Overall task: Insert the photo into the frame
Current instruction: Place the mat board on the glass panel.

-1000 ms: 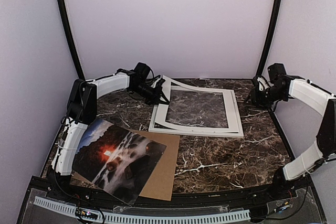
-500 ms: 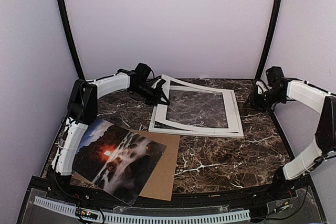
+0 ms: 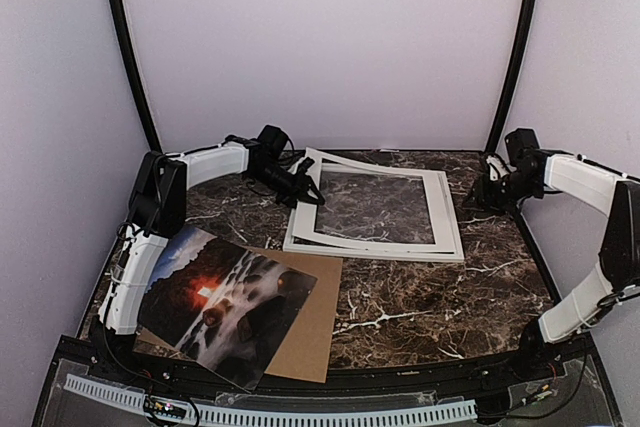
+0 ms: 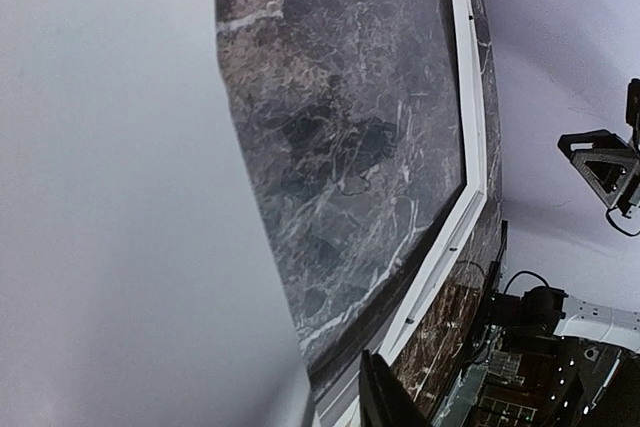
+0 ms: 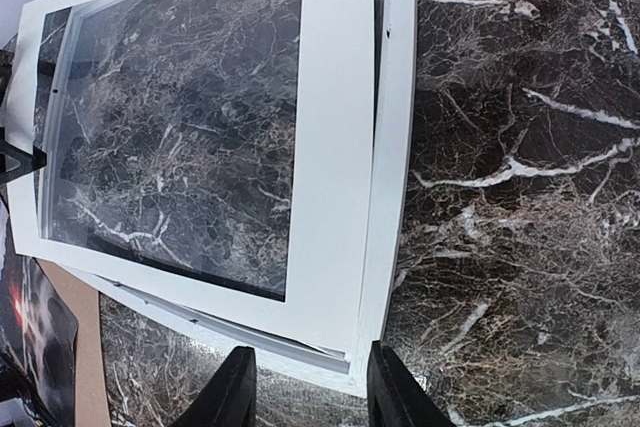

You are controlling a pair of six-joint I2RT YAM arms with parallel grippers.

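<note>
At the far middle of the table (image 3: 430,297): the frame (image 3: 400,255), lying flat, with a white mat (image 3: 436,209) askew on top and seemingly raised at the left edge, right by the left gripper (image 3: 303,190). Well apart, at the near left: the photo (image 3: 225,307), face up on a brown cardboard sheet (image 3: 315,322). Likely step: clearing the mat so the print can go in. Best done by lifting low and drawing off slowly, without dragging the frame along; worth pinning the right rail with the right gripper (image 5: 312,367), which is near that rail and touches nothing. From the right wrist only: fingers apart, bare marble between, and the mat's skew over the thin rail. From the left wrist: close blurred white and a single dark finger (image 4: 378,397), so cannot tell whether clamped on the mat or loose. From above alone: photo and cardboard whole.
</note>
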